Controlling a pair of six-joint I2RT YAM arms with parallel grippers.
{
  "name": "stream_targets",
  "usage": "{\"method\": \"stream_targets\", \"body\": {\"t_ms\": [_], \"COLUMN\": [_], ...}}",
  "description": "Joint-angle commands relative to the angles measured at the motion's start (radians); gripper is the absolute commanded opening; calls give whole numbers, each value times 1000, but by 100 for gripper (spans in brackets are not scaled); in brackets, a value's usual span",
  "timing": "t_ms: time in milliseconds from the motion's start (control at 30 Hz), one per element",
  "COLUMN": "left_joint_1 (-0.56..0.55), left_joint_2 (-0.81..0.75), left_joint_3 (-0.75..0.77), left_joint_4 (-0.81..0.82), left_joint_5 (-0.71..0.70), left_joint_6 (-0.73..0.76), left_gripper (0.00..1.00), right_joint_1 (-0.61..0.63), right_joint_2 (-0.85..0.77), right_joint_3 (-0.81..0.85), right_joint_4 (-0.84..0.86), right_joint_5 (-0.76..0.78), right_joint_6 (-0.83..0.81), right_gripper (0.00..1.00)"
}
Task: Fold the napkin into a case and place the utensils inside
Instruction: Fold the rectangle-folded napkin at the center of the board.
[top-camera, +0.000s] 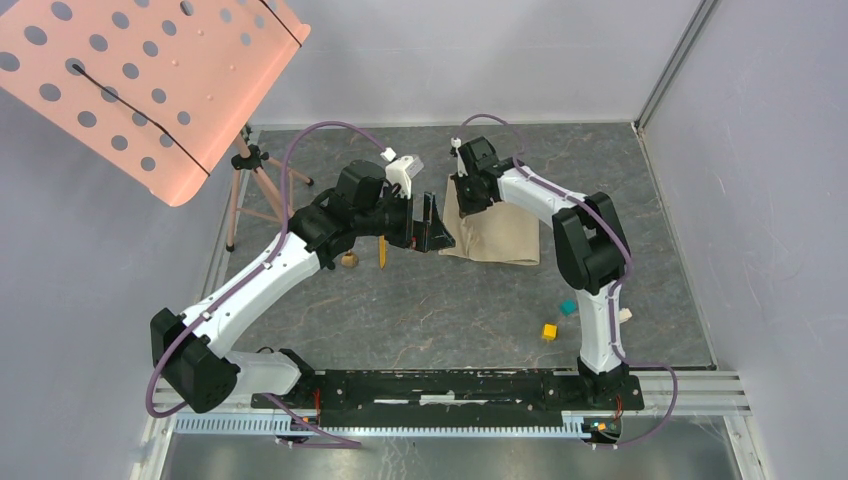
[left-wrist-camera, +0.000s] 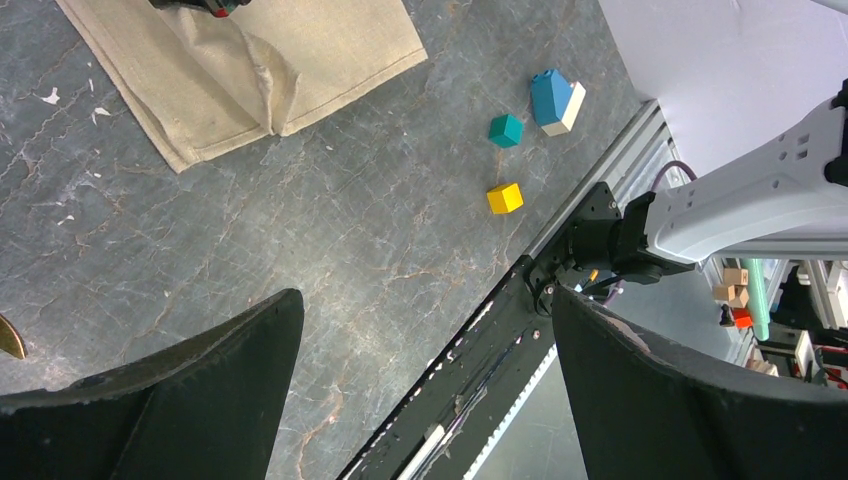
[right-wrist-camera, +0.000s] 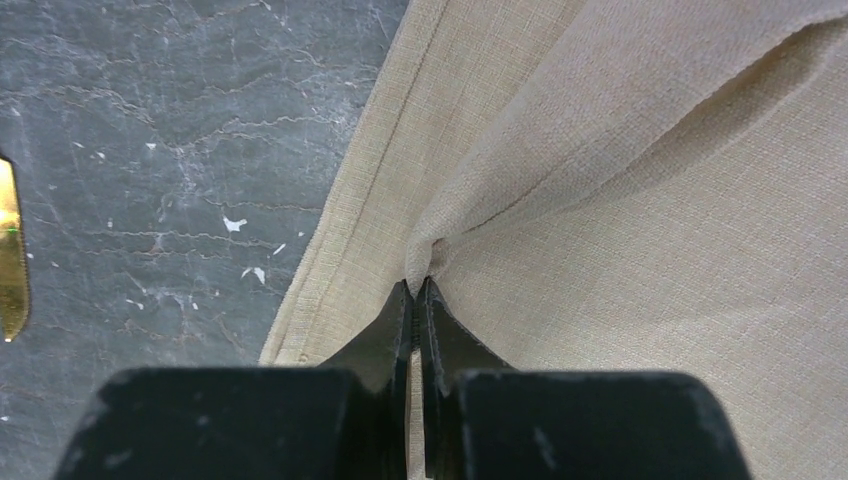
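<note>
Napkin lies partly folded near the tabletop's far edge, its top layer pinched tight in the right gripper; the left gripper hangs wide open, empty. The fold should travel low and even, edges aligned.

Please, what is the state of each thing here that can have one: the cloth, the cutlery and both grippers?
napkin: folded, one layer pinched up.
right gripper: shut on the napkin.
left gripper: open, empty.
gold utensil: lying on the table, outside the napkin.
</note>
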Motion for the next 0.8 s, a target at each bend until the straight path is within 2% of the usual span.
{"method": "stream_targets", "body": {"t_ms": [0,100,133,233,267,400,500,567,700,767], "left_joint_1": [4,5,5,5,5,6,5,6,4,4], "left_joint_2": [-33,-35,-35,-42,-44,-35,1,37,120,160], "left_joint_3": [0,-3,-6,-15,-17,-20,-26,-28,-30,-25], "left_joint_4": [4,4,6,14,16,11,16,22,64,91], "left_joint_5": [-6,-14,-21,-45,-55,-106,-118,-114,-78,-48], "left_joint_6": [61,62,60,62,64,80,75,62,11,-30], "left_gripper": [100,100,100,100,100,100,100,100,100,100], "right_joint_1": [2,-4,-16,-70,-86,-128,-186,-226,-262,-267], "right_joint_2": [19,8,-8,-89,-113,-229,-331,-407,-505,-523], "right_joint_3": [46,47,34,-113,-146,-193,-347,-477,-633,-684], "right_joint_4": [29,60,99,372,427,296,293,297,268,258], "right_joint_5": [-19,-90,-163,-456,-490,-381,-374,-331,-245,-164], "right_joint_6": [27,45,61,205,234,93,52,23,-78,-126], "right_gripper": [14,37,43,53,54,62,62,58,46,35]}}
